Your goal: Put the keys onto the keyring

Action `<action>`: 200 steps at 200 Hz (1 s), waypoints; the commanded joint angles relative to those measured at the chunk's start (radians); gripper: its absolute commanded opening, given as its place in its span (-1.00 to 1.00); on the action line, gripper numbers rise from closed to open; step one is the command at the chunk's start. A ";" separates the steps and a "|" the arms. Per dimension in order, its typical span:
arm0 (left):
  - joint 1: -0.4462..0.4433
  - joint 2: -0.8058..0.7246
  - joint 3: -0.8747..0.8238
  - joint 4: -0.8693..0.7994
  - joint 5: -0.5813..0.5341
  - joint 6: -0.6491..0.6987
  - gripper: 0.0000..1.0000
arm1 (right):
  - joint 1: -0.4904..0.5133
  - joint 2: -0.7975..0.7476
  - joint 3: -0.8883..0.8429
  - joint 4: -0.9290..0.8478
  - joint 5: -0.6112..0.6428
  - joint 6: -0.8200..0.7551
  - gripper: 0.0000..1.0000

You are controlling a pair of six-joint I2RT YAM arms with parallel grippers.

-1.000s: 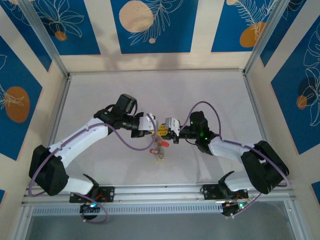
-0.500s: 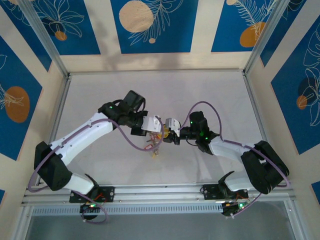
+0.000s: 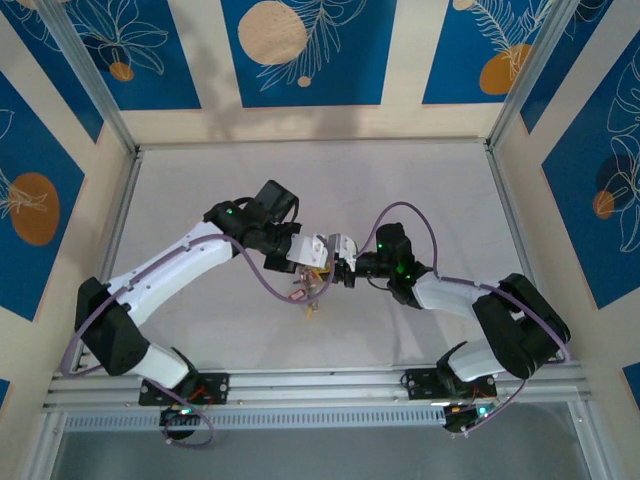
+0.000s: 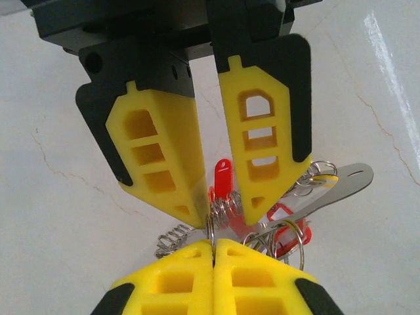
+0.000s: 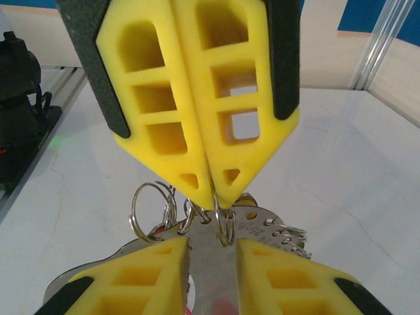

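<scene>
The pale table (image 3: 200, 180) carries both arms, the left arm (image 3: 165, 270) and the right arm (image 3: 470, 295) reaching in from either side and meeting nose to nose near its middle. From overhead the keys (image 3: 308, 298) hang as a small tangle just below that meeting point, toward the near edge, too small there to tell apart.

The left gripper (image 4: 213, 244) has its yellow fingers pressed flat together, and the right wrist view shows their tips pinching the thin wire of the keyring (image 5: 214, 211), with the rest of the bundle hanging beneath them. The right gripper (image 5: 213, 239) faces it with its jaws a narrow way apart; metal from the bundle lies in that gap (whether the fingers actually clamp it, I cannot tell).

The left wrist view gives what the other does not: a flat silver key (image 4: 341, 182) sticking out sideways from under the right gripper's fingers, a red tag (image 4: 223, 177) standing up between them, and a coil spring (image 4: 172, 237) trailing off beside the left fingertip. The right wrist view instead shows a loose split ring (image 5: 134, 213) dangling just beside the pinched wire, and stamped lettering on a key head (image 5: 252, 224), too small to read.
</scene>
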 commanded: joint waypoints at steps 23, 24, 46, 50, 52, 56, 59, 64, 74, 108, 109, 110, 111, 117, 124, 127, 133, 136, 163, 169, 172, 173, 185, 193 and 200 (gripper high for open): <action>-0.015 0.025 0.033 -0.047 0.006 0.009 -1.00 | 0.013 0.014 0.026 0.041 -0.006 0.007 -0.53; -0.015 0.025 0.033 -0.046 0.006 0.009 -1.00 | 0.014 0.015 0.026 0.042 -0.005 0.008 -0.53; -0.017 0.032 0.037 -0.047 0.009 0.011 -1.00 | 0.018 0.017 0.026 0.043 0.005 0.002 -0.55; -0.017 0.032 0.038 -0.047 0.010 0.011 -1.00 | 0.019 0.017 0.027 0.042 0.006 0.002 -0.57; -0.017 0.033 0.038 -0.046 0.012 0.011 -1.00 | 0.019 0.018 0.027 0.043 0.007 0.001 -0.57; -0.017 0.033 0.038 -0.046 0.016 0.011 -1.00 | 0.019 0.017 0.028 0.042 0.008 0.001 -0.58; -0.017 0.033 0.038 -0.044 0.019 0.011 -1.00 | 0.021 0.018 0.027 0.042 0.010 0.001 -0.60; -0.017 0.033 0.036 -0.042 0.023 0.011 -1.00 | 0.021 0.017 0.028 0.043 0.013 0.000 -0.65; -0.018 0.030 0.032 -0.034 0.033 0.010 -1.00 | 0.021 0.019 0.031 0.041 0.013 -0.002 -0.78; -0.012 0.018 0.010 0.000 0.033 -0.007 -0.72 | 0.023 0.022 0.022 0.065 0.015 -0.002 -1.00; -0.011 0.017 0.008 0.002 0.034 -0.008 -0.70 | 0.023 0.022 0.022 0.065 0.015 -0.002 -1.00; -0.011 0.016 0.006 0.003 0.034 -0.009 -0.68 | 0.023 0.022 0.021 0.066 0.015 -0.002 -1.00; -0.010 0.015 0.004 0.005 0.034 -0.010 -0.66 | 0.023 0.022 0.020 0.069 0.015 -0.002 -1.00; -0.004 0.009 -0.006 0.018 0.034 -0.017 -0.55 | 0.023 0.022 0.011 0.082 0.015 -0.002 -1.00; 0.001 -0.001 -0.025 0.036 0.039 -0.027 -0.46 | 0.023 0.021 0.001 0.111 0.017 0.002 -1.00; 0.005 -0.006 -0.032 0.042 0.045 -0.031 -0.44 | 0.023 0.023 -0.005 0.125 0.020 0.006 -1.00; 0.014 -0.016 -0.048 0.055 0.058 -0.041 -0.43 | 0.023 0.025 -0.016 0.154 0.027 0.016 -1.00; 0.019 -0.021 -0.056 0.062 0.066 -0.047 -0.43 | 0.023 0.025 -0.019 0.163 0.030 0.019 -1.00; 0.054 -0.073 -0.142 0.134 0.138 -0.090 -0.44 | 0.024 0.041 -0.055 0.256 0.033 0.050 -1.00; 0.059 -0.080 -0.155 0.145 0.153 -0.095 -0.46 | 0.024 0.046 -0.060 0.282 0.034 0.061 -1.00; 0.062 -0.081 -0.161 0.151 0.160 -0.098 -0.48 | 0.024 0.049 -0.062 0.295 0.033 0.066 -1.00; 0.063 -0.082 -0.165 0.152 0.163 -0.099 -0.49 | 0.024 0.051 -0.063 0.299 0.034 0.068 -1.00; 0.074 -0.085 -0.186 0.168 0.186 -0.110 -0.58 | 0.024 0.064 -0.071 0.341 0.035 0.086 -1.00; 0.082 -0.083 -0.196 0.175 0.199 -0.119 -0.64 | 0.024 0.072 -0.073 0.366 0.039 0.097 -1.00; 0.086 -0.084 -0.204 0.181 0.209 -0.128 -0.67 | 0.024 0.079 -0.076 0.388 0.041 0.105 -1.00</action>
